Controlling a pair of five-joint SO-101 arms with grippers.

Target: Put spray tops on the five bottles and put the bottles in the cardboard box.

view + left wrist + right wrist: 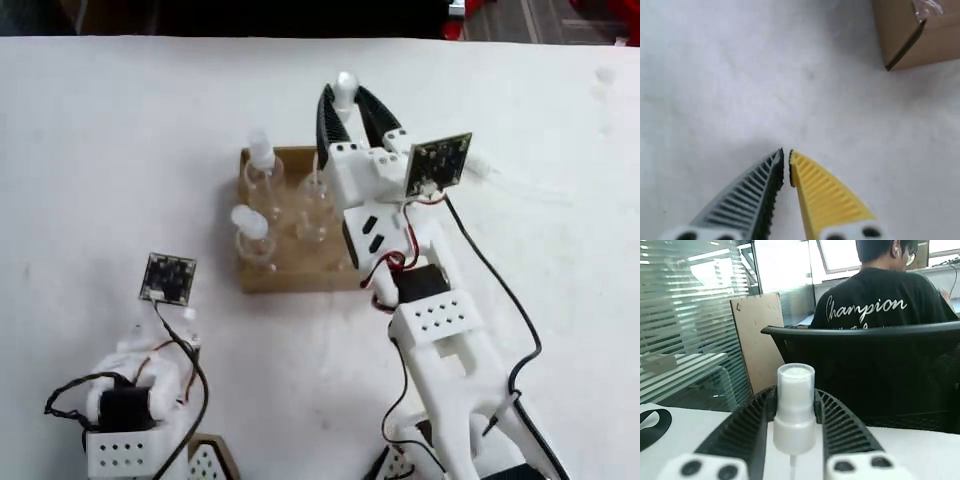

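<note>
- Right claw: black fingers part-open, clamped on either side of a white spray top. It holds the top upright, with the thin dip tube hanging below. In the high view it sits just past the far edge of the box, above the table.
- Left claw: one grey and one yellow finger, tips closed together with nothing between them. It points down at bare table, near a box corner.
- Box: cardboard, mid-table, between the two arms.
- Bottles: clear and upright inside the box. Two carry spray tops, one at the far left corner and one in front of it. The uncapped ones stand beside them; their count is unclear.
- Table: white.
</note>
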